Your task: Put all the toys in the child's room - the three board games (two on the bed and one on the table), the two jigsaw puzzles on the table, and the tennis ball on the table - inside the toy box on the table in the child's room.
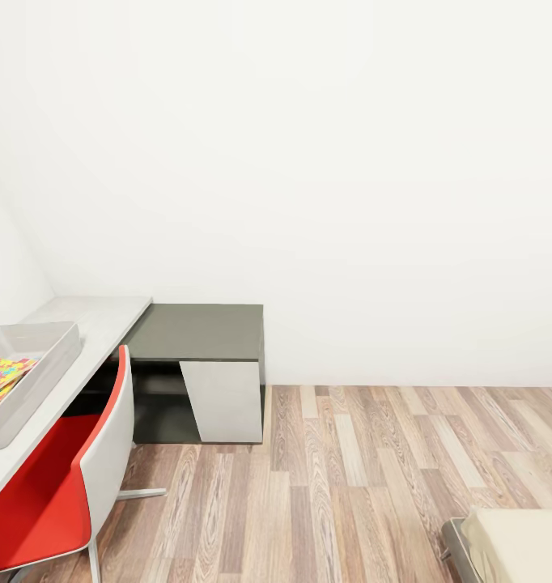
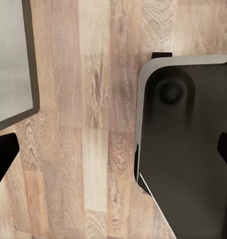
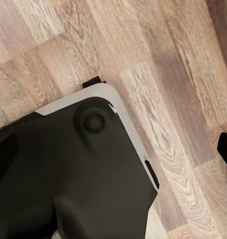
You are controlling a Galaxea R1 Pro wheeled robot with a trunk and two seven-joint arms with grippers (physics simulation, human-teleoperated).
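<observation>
The robot is in the white-walled child's room, head camera looking over the L-shaped desk with its pale grey top (image 1: 98, 324) and lower dark grey section. The shallow light grey toy box (image 1: 33, 368) sits on that pale top at the left edge of view, and more than one multicolour jigsaw-pattern square (image 1: 5, 376) lies inside it. A red chair with a white shell back (image 1: 61, 486) stands just beside the desk edge, and a corner of the low beige-mattressed bed (image 1: 515, 542) peeks in at lower right. Both wrist cameras point down at the wood-plank floor (image 2: 93, 124) and the robot's own dark base (image 3: 78, 174). The left gripper (image 2: 115, 149) shows dark fingertips at opposite edges of its picture, so its fingers are spread with nothing between them; of the right gripper (image 3: 225, 149) only one tip shows, so I cannot tell its spread. The risks from here, as I judge them: swinging the base toward the bed could clip the chair, which would nudge the desk, and no game box is visible yet, so a hasty approach could mean a poor reach.
</observation>
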